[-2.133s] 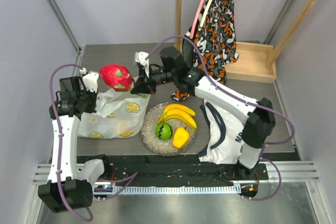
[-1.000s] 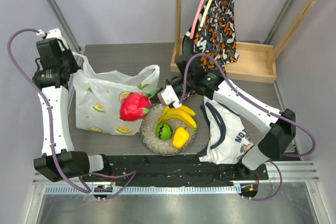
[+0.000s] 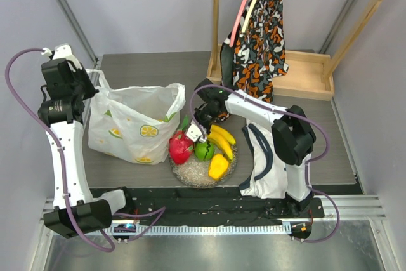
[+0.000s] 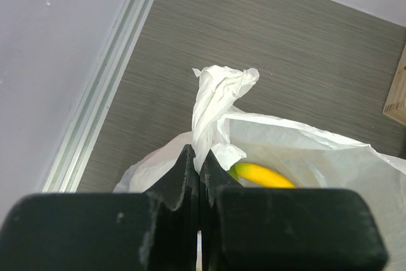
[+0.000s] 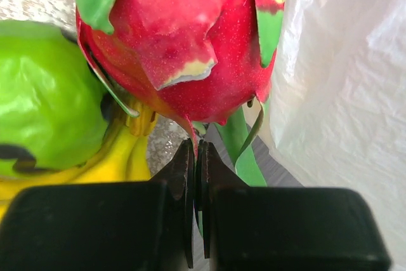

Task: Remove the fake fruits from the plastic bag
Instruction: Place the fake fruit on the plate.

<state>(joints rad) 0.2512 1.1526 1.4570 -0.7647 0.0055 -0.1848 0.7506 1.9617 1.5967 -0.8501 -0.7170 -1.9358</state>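
The plastic bag (image 3: 136,122) stands open at centre left of the top view on the table (image 3: 146,68), and a yellow fruit (image 4: 263,174) shows inside it. The left end effector (image 4: 198,157) is pressed together on the bag's twisted handle (image 4: 216,93). Just right of the bag, the red fruit (image 3: 180,148) is at the plate's (image 3: 190,174) left rim, against the green ball (image 3: 204,150). Bananas (image 3: 223,141) and a yellow pepper (image 3: 218,167) lie there too. The right end effector (image 5: 195,153) pinches a leaf at the red fruit's upper end.
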